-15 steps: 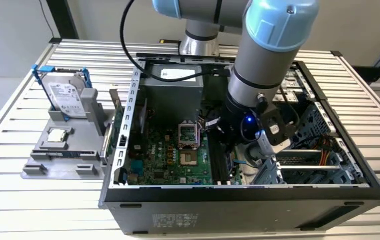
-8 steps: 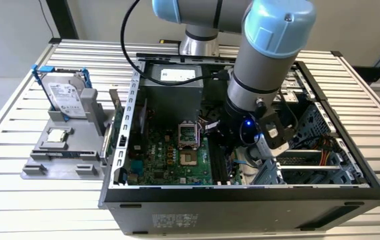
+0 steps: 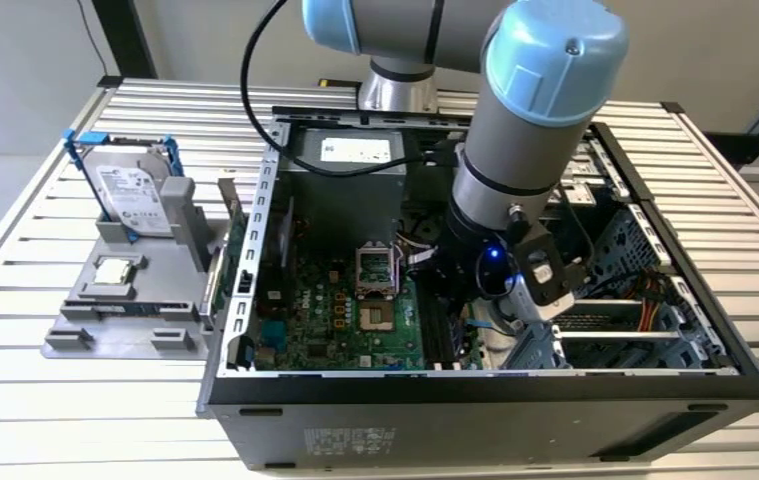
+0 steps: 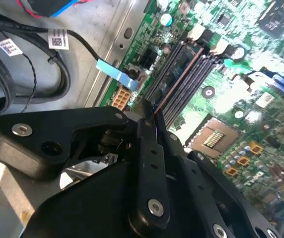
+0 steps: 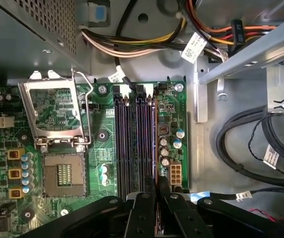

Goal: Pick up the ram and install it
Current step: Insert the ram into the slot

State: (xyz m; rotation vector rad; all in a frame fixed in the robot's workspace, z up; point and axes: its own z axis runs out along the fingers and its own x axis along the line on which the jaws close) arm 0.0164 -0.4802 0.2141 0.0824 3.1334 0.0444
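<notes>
"Slatted metal table [image 3: 12, 250] with an open case [image 3: 486, 390] on it. What does the exterior view give you?"

"An arm [image 3: 526, 130] reaches down into the case. Its gripper [image 3: 459, 310] is low over the green board [image 3: 332, 310], close to the case's front wall. Outside the case, toward the table's edge at the exterior view's left, a grey holder [image 3: 126, 320] carries a drive [image 3: 132, 195] standing upright and a small square chip [image 3: 115, 270] lying flat."

"And the second wrist view?"

"The gripper [image 4: 154, 116] has its black fingers [image 4: 149, 148] drawn nearly together, pinching the ram [image 4: 179, 78] near its middle. The ram shows edge-on as a thin coppery line running away from the fingers, right along the dark slots [image 4: 196, 74]. The socket [image 4: 212, 138] sits just beside those slots."

"Is the ram seated?"

"I can't tell — it lines up with a slot, but how deep it sits is unclear."

"First wrist view?"

"The same grip: the gripper [image 5: 157, 191] is clamped on the ram [image 5: 155, 144], which stands on edge over the outermost of the slots [image 5: 127, 144], the one farthest from the socket [image 5: 62, 171]. Black cables [image 5: 241, 148] lie on the case floor beyond the board's edge."
</notes>
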